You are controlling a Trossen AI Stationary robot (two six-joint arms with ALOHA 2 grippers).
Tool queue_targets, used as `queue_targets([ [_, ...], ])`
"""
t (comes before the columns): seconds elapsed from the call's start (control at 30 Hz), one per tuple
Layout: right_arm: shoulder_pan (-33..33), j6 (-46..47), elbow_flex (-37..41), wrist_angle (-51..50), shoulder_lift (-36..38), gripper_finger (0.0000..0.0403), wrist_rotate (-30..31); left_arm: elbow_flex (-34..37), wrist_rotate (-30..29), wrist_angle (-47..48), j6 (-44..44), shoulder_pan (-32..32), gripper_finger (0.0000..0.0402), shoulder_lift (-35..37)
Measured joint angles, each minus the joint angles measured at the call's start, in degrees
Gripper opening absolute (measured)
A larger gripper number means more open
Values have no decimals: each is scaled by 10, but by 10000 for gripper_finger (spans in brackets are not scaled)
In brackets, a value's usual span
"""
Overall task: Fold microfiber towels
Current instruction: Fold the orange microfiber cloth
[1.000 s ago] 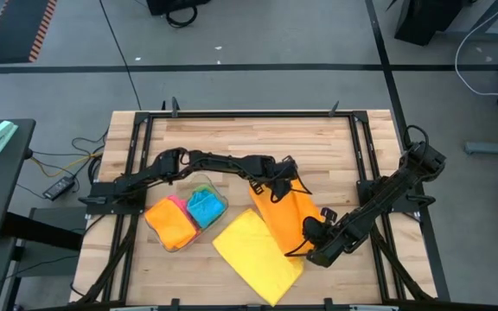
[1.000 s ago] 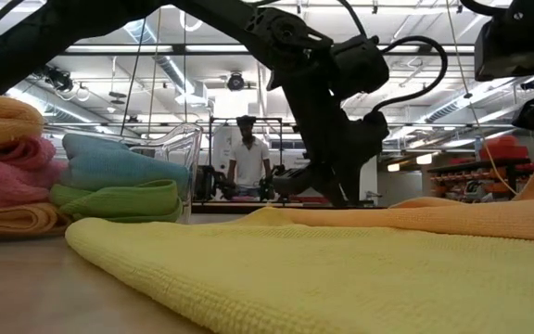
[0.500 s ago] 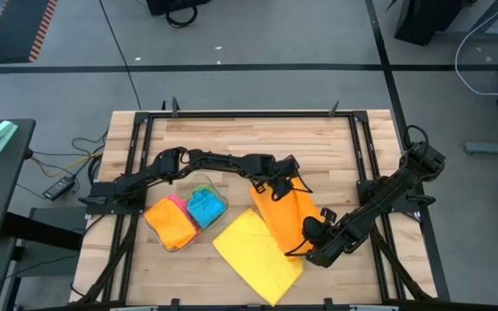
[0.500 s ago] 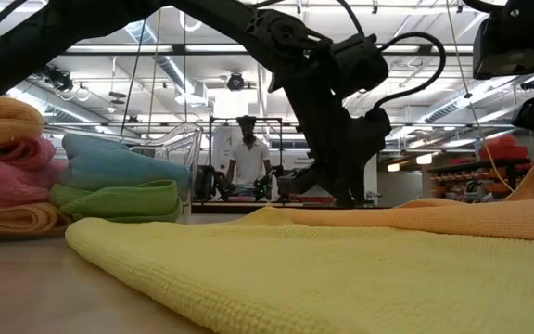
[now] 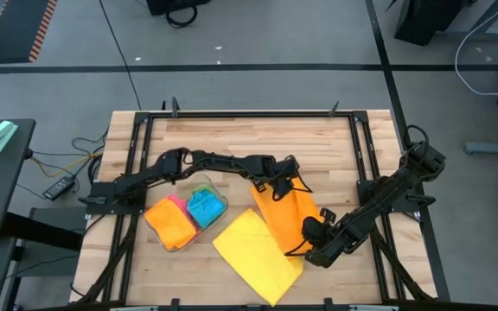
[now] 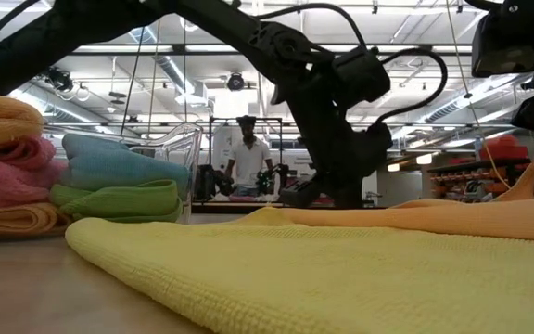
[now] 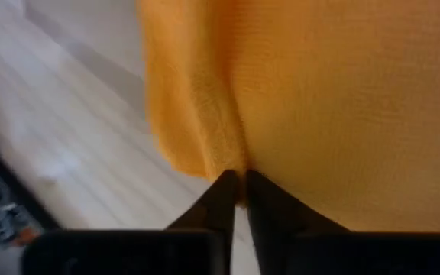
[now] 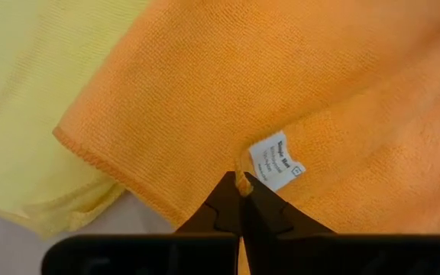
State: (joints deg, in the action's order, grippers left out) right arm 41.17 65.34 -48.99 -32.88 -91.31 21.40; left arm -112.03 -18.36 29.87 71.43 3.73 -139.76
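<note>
An orange towel (image 5: pixel 288 212) lies spread on the table, its near left part overlapping a yellow towel (image 5: pixel 253 255) that lies flat toward the near edge. My left gripper (image 5: pixel 277 187) is at the orange towel's far end and shut on it. My right gripper (image 5: pixel 309 231) is at the towel's near right edge, shut on it beside a white label (image 8: pixel 275 164). In the low view the yellow towel (image 6: pixel 323 278) fills the foreground, with the orange towel (image 6: pixel 489 218) behind it. My left gripper pinches a raised ridge of the orange towel's far edge (image 7: pixel 231 156) between its two fingertips, slanting down from the table's left. The rest of the towel lies on the table. My right gripper pinches the orange towel's edge (image 8: pixel 235 164) right beside the white label, coming steeply from above. The cloth around the hold lies slack over the table and the yellow towel.
A clear plastic tray (image 5: pixel 206 183) at the left holds folded towels in orange, pink, blue and green (image 6: pixel 109 176). A black frame (image 5: pixel 249 114) runs round the tabletop. A person (image 6: pixel 248 162) stands far behind the table in the low view.
In the low view my left gripper's fingers have drawn together at the orange towel's far end and taken hold of the cloth there. The towels have stayed where they were.
</note>
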Motion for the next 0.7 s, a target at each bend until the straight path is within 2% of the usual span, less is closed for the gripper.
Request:
queue_targets([
  [0.1, 0, 0, 0, 2, 0, 8, 0, 0, -22, -8, 11, -5, 10, 0],
  [0.3, 0, -2, 0, 2, 2, 8, -6, -1, -79, -16, 23, -8, 6, 0],
  [0.57, 2, 18, 0, -31, 49, 8, -18, -2, -81, -71, 32, -19, 12, 5],
  [0.7, 2, 48, 0, -53, 49, 8, -29, -2, -59, -75, 23, -15, 5, 4],
])
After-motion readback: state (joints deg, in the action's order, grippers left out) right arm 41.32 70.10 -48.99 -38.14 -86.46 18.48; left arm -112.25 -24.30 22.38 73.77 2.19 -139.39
